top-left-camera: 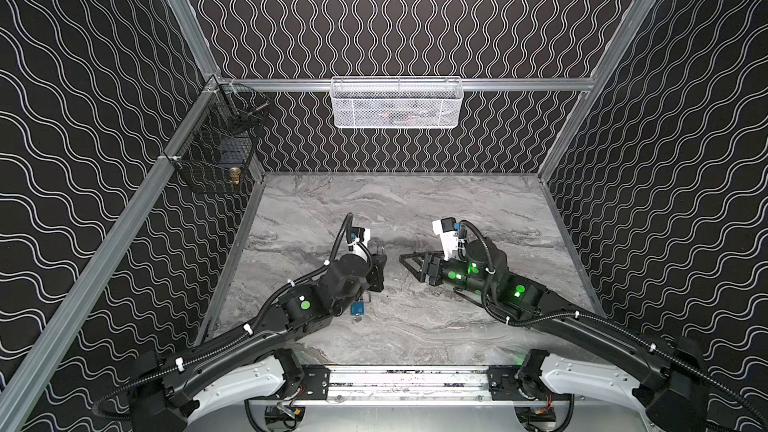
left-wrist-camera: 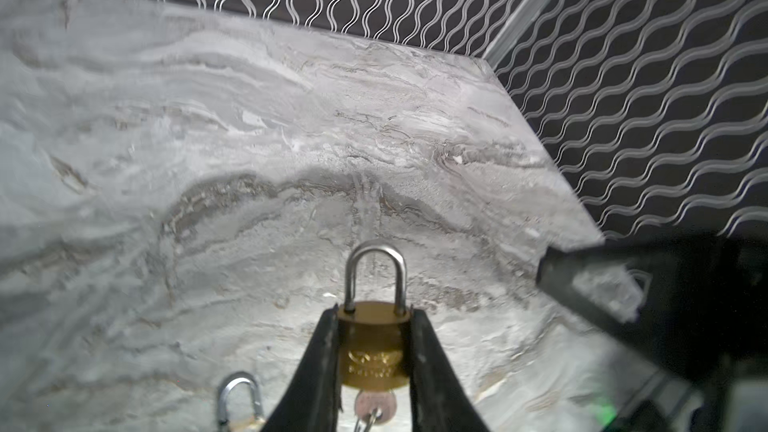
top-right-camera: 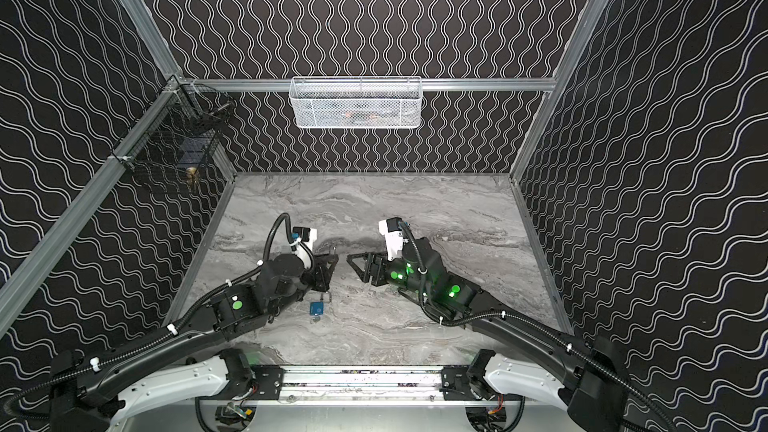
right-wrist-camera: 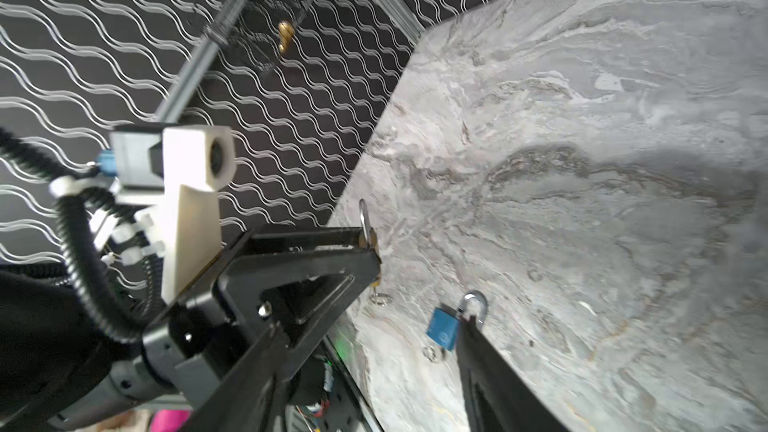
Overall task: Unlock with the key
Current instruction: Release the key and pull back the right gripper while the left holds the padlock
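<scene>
Sitting clamped between the black fingers of the left gripper (left-wrist-camera: 372, 313): one small brass padlock (left-wrist-camera: 372, 347) with a silver steel shackle. The jaws are narrow and press on the two sides of its body; the shackle points away from the wrist, with both legs seated in the body. One pale round-headed key (left-wrist-camera: 376, 407) stands in the underside of the lock. Its head is half hidden between the fingers and its blade is out of sight. In both top views the gripper hides the lock except for its shackle. The right gripper (top-left-camera: 409, 263) faces it across a small gap, jaws spread wide and holding nothing. One blue padlock (top-left-camera: 357, 308) lies flat on the grey marble-patterned tabletop (top-left-camera: 415, 209), just beside the left arm, which partly covers it. A second silver shackle (left-wrist-camera: 239, 392) shows in the left wrist view; its body is cut off, so which lock it belongs to is unclear. One white mesh basket (top-left-camera: 397, 103) hangs on the back rail and one black wire basket (top-left-camera: 220, 139) in the left corner; their contents are indistinct.
</scene>
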Robot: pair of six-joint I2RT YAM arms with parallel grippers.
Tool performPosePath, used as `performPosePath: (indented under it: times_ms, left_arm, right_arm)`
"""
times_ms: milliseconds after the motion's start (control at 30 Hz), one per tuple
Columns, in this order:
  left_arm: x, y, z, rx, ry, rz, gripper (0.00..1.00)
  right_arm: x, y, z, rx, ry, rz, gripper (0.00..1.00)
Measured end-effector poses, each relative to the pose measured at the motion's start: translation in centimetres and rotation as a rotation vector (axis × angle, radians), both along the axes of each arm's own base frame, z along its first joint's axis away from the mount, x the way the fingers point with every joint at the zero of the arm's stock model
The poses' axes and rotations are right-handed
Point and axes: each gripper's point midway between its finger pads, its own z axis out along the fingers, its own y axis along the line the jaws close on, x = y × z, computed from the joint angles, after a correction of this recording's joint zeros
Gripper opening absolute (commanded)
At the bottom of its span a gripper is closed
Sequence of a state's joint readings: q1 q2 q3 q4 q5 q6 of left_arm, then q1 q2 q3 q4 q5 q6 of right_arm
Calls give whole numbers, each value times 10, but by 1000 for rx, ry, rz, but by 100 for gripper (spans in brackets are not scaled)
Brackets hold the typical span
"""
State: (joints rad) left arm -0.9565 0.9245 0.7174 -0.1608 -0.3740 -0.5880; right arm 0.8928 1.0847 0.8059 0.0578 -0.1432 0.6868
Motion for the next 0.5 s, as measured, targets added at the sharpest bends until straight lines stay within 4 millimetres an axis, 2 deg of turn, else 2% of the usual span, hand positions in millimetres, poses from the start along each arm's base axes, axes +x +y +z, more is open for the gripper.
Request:
performPosePath:
  times_ms: [267,500]
  left_arm:
    - [-12,-3,-4,76,-183,-153,0]
    - [-18,-2,-1,86,-271,-202,0]
  right_arm:
    - [5,18,-13,-164,5,89,72]
    - [22,34,-11,-275,-9,111,74]
